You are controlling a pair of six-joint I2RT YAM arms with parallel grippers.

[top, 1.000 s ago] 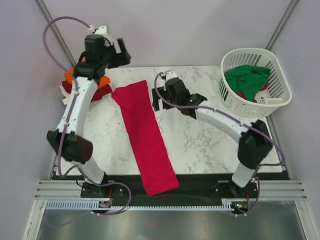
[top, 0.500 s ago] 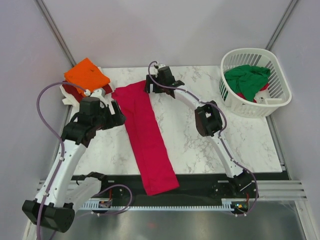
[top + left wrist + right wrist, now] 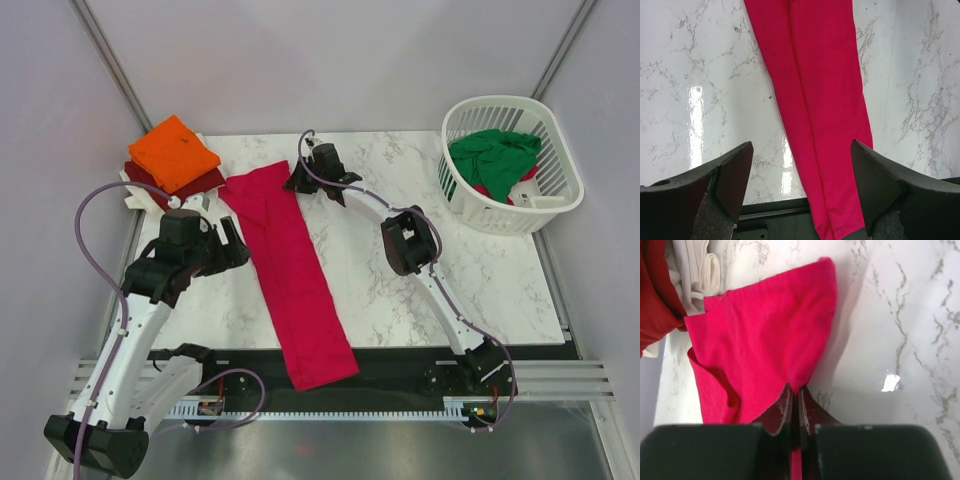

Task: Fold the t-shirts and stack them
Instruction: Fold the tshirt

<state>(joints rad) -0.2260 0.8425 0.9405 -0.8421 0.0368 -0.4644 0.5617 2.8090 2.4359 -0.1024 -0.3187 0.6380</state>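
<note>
Crimson tee [image 3: 295, 275]: folded to a long narrow strip. It starts just right of the stack topped by the orange tee [image 3: 175, 152] and runs away from the stack, its tail end draping over the table's near edge.

Change: a second ago your left arm hung over the stack and hid the orange tee. It has since swung off the stack, which sits exposed.

Left gripper [image 3: 232, 250]: on the near side of the stack, beside the strip's left edge. Fingers spread wide, holding nothing.

Right gripper [image 3: 794, 390]: moved in half a second ago and has settled on the strip's far corner, the one away from the stack. Fingers pinched together on the cloth edge.

Reading: one far corner is secured, its partner nearest the stack is not. Likely next is dragging the strip right and fully onto the table with your right alone, so keep your left put.

Green tee [image 3: 492, 155]: waits in the basket [image 3: 500, 102], well right of the stack.
</note>
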